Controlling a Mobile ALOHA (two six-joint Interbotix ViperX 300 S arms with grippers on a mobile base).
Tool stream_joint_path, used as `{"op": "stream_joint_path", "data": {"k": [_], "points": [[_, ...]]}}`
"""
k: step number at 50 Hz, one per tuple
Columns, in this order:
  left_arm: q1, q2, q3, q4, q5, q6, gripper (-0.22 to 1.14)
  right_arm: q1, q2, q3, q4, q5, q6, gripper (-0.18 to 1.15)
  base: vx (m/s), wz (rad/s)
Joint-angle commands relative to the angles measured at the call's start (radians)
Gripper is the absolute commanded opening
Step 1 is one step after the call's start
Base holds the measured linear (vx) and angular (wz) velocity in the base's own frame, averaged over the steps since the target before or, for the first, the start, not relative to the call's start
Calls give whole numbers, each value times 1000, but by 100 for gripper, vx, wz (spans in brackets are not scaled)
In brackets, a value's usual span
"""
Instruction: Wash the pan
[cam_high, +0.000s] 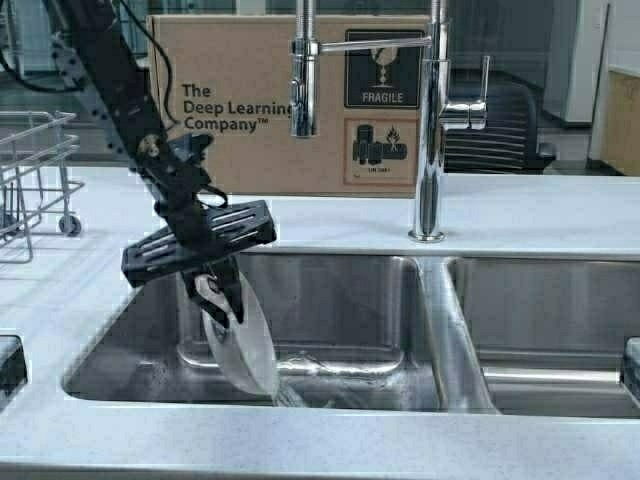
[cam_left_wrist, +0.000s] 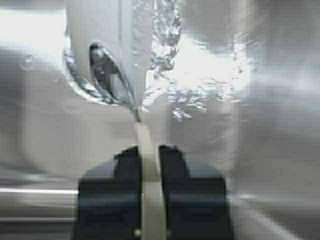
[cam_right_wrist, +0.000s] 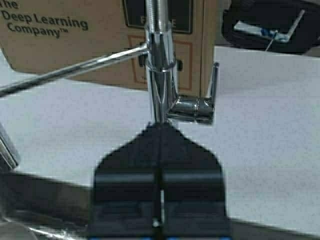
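Pan (cam_high: 245, 345) and gripper are seen together in the left basin of the double sink (cam_high: 330, 290): the small off-white frying pan is held on edge, tilted, with its bowl hanging low in the basin and its short pale handle pointing up. The handle is pinched between the fingers (cam_left_wrist: 102, 195) of the left gripper (cam_high: 222, 295), which reaches down into the basin from the upper left; in the left wrist view the pale handle (cam_left_wrist: 149, 185) is seen clamped flat between the two black pads, with the pan's rim beyond it. Water is seen splashing and streaming around the pan and over the basin floor, though it cannot be told for certain from these views where the stream lands.

At the far left, a wire dish rack (cam_high: 35, 170) stands on the white counter (cam_high: 300, 440). Behind the sink a brown cardboard box (cam_high: 290, 110) is set on the counter, printed with "The Deep Learning Company" and a "FRAGILE" label. Its spray head (cam_high: 304, 90) hangs over the left basin from a chrome faucet (cam_high: 432, 130), which rises from the counter between the two basins, with its lever (cam_right_wrist: 200, 102) out to one side.

The right gripper (cam_right_wrist: 159, 200) is seen only in its own wrist view, held near the faucet's column and facing it, with its black fingers pressed together on nothing.
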Motion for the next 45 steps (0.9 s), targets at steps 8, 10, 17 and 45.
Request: {"op": "stream_joint_path", "data": {"k": [8,10,17,45], "points": [[-37,-135,-195,74,485,341,3,0,-32,25,6,-80,61,5,0,0],[-48,-152,-199,115,515,347,3,0,-32,25,6,-81,66,5,0,0],[-87,-225,-201,249,624,344,3,0,-32,25,6,-83,66,5,0,0],[-92,-321,-187,368,661,351,3,0,-8,29,6,-92,69,5,0,0]]}}
